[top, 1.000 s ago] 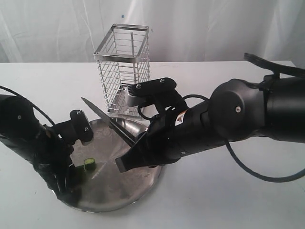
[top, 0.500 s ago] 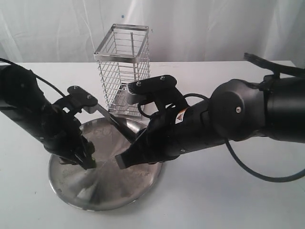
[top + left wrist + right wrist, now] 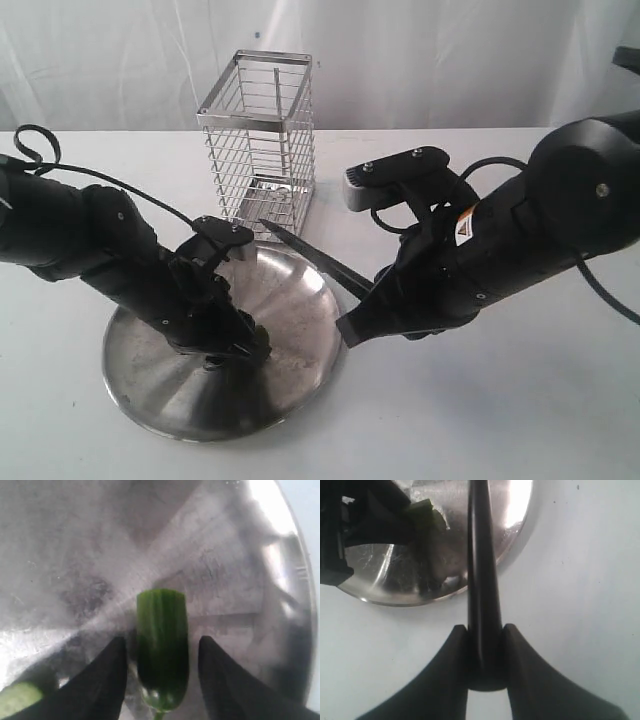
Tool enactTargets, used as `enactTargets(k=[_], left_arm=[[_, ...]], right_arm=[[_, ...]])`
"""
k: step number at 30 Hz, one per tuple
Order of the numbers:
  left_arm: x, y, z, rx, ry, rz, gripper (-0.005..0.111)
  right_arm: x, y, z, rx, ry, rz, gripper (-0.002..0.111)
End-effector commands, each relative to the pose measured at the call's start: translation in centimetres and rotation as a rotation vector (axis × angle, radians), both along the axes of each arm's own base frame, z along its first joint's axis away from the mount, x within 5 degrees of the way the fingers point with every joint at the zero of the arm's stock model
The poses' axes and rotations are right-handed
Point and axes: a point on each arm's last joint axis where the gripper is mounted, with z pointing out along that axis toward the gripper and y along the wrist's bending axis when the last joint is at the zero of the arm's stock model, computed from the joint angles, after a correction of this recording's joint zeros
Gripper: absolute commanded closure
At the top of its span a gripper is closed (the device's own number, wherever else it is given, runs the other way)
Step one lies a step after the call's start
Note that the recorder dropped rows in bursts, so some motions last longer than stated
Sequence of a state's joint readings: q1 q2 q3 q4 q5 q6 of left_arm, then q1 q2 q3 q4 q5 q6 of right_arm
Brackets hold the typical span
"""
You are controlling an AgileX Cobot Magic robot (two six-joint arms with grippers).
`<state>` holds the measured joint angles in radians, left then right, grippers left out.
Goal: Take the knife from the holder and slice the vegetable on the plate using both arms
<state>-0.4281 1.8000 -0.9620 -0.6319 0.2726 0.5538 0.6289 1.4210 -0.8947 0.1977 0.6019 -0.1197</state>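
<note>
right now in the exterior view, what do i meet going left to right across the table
bulky black left arm → tall chrome wire-cage basket → slim black-handled knife → bulky black right arm; the round brushed-steel plate overlaps the first three, so it is left out

The plate point(image 3: 290, 320) was brushed steel, grey and scuffed, with bright glare along its rim; the holder point(image 3: 250, 122) was shiny chrome wire; the knife point(image 3: 315, 257) had a black handle and a silver steel blade, smooth with a dull sheen. The vegetable point(image 3: 162, 645) had a glossy dark-green skin with faint ribs, and the slice point(image 3: 17, 700) near it was a paler green; the left arm point(image 3: 80, 235) and right arm point(image 3: 560, 210) had matt black casings that looked like plastic; the table point(image 3: 480, 420) was smooth matt white; the backdrop point(image 3: 450, 60) looked like white cloth in soft folds.
</note>
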Motion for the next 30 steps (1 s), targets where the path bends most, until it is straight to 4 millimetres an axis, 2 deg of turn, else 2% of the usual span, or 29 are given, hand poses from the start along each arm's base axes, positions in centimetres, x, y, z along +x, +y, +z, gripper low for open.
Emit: enactTargets(k=[1,10,16,23,30], left_arm=[[-0.6,-0.1,2.3,-0.03,-0.026,-0.033,0.05],[-1.6,0.5,6.3,-0.051,-0.132,-0.048,0.05],[-1.8,2.5,8.8,-0.038,-0.196,0.009,0.05],[-1.5,4.9,9.2,-0.036,-0.161,0.071,0.05],[-1.3,5.3,9.2,-0.04,-0.15,0.099,0.05]], right_arm=[[0.0,-0.3,0.3,-0.011,-0.008,0.001,0.108],[-0.4,-0.4,0.1,-0.015,0.049,-0.035,0.108],[-2.0,-0.8,-1.1,-0.013,0.111,-0.083,0.108],[-3.9,-0.4,-0.3,0.166,0.035,-0.183,0.108],[-5.9,2.0,-1.8,0.21,0.063,-0.144,0.108]])
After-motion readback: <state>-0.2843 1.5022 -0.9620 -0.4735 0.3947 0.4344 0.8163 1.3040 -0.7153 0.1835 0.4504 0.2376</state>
